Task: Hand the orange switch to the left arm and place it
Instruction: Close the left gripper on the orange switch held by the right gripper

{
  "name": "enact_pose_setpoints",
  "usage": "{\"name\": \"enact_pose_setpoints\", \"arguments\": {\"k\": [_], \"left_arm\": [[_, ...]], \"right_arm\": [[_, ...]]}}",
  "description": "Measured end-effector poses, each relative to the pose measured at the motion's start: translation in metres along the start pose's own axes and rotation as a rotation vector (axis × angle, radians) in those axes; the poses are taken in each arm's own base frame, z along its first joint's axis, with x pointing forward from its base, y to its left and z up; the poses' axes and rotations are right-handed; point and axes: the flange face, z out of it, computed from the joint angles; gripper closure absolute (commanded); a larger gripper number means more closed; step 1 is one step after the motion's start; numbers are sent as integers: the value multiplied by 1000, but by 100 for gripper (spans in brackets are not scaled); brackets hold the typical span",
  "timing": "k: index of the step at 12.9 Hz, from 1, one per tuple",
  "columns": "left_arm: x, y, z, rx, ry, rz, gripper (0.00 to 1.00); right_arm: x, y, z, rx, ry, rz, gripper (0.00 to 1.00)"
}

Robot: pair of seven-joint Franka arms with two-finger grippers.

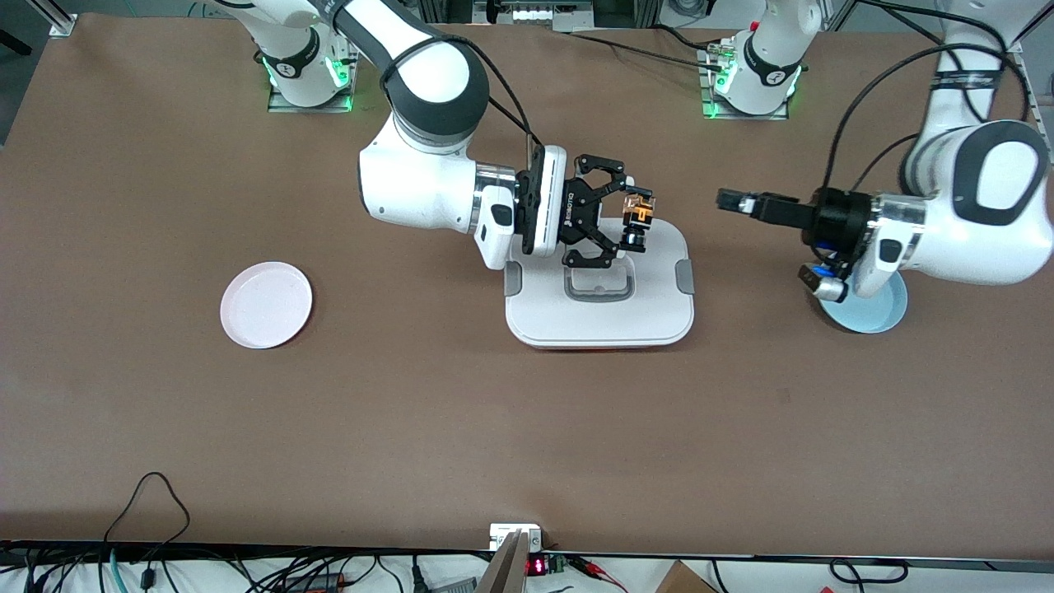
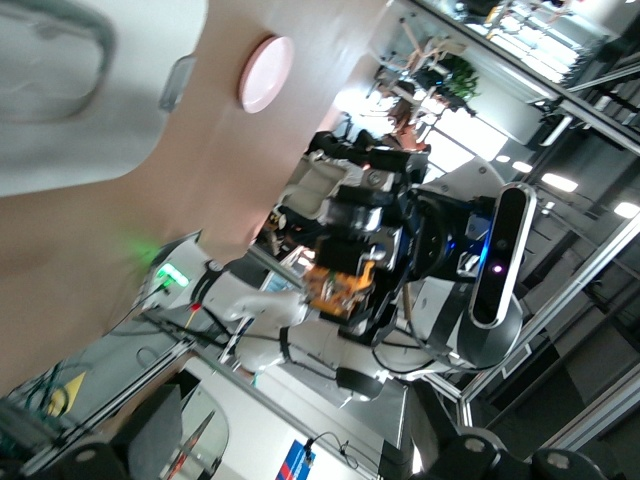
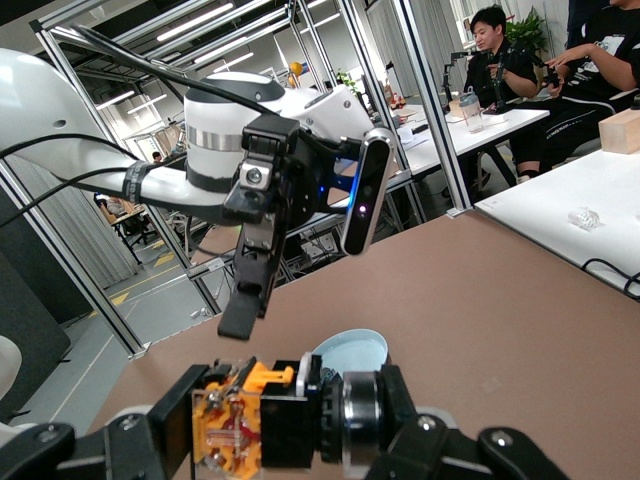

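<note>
Nearest the front camera on the worktop [image 1: 527, 428] sits the box [image 1: 599, 309], with a pink plate [image 1: 266, 304] toward the right arm's end and a blue plate [image 1: 873, 309] toward the left arm's end. Above the box's farther edge, the right gripper [image 1: 630, 216] has its jaws clenched on the orange switch [image 1: 638, 212], carried in the air. The left gripper [image 1: 737, 202] hangs over bare worktop between the box and the blue plate, jaws released and pointing at the switch, well apart from it. By my reading, pickup and lift are done; the handover, crossing and set-down remain.
</note>
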Motion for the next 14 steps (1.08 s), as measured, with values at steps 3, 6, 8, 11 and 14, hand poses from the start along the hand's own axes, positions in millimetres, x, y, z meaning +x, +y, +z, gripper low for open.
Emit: {"name": "enact_pose_setpoints", "arguments": {"k": [3, 6, 8, 11, 14], "left_arm": [[8, -6, 19, -70, 28, 106, 0], [14, -11, 25, -133, 69, 177, 1], [17, -13, 48, -202, 88, 223, 2], [18, -28, 83, -258, 95, 241, 34], [18, -33, 85, -288, 104, 241, 65]], "right_arm": [[4, 0, -1, -1, 7, -11, 77], [5, 0, -1, -2, 9, -13, 77], [5, 0, -1, -2, 9, -13, 77], [5, 0, -1, -2, 9, -13, 77], [5, 0, -1, -2, 9, -13, 77]]}}
